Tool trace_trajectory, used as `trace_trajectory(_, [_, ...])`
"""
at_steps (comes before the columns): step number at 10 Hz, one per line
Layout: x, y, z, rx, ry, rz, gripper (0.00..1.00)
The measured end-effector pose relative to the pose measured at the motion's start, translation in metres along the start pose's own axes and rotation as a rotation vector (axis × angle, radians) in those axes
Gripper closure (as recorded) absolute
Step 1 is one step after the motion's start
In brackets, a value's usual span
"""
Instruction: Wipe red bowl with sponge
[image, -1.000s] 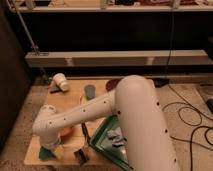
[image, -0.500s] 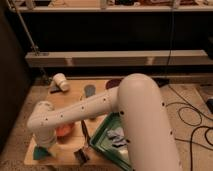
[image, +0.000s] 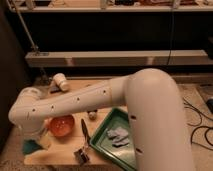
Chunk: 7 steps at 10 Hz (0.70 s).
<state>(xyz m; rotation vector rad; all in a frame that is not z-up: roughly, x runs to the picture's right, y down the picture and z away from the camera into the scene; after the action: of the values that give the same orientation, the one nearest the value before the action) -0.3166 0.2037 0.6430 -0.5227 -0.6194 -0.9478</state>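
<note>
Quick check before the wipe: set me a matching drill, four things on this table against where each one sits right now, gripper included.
Things:
1. red bowl
2. sponge
3. cloth
4. white cup

Places:
A. in the green tray
B. near the back edge of the table
C. front-left corner, under the shut gripper
D. just right of the sponge

Pairs: 1-D, 2-C, 3-A, 4-B
</note>
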Motion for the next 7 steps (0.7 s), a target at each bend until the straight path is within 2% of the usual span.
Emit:
trace_trajectory(2, [0.028,-0.010,-0.038,0.052,0.025,0.020,1.00])
trace_trajectory(4, [0.074,-0.014,-0.066,0.092,0.050,0.060,1.00])
trace_trajectory(7, [0.140,-0.001,-0.082,0.127,0.071,0.099,1.00])
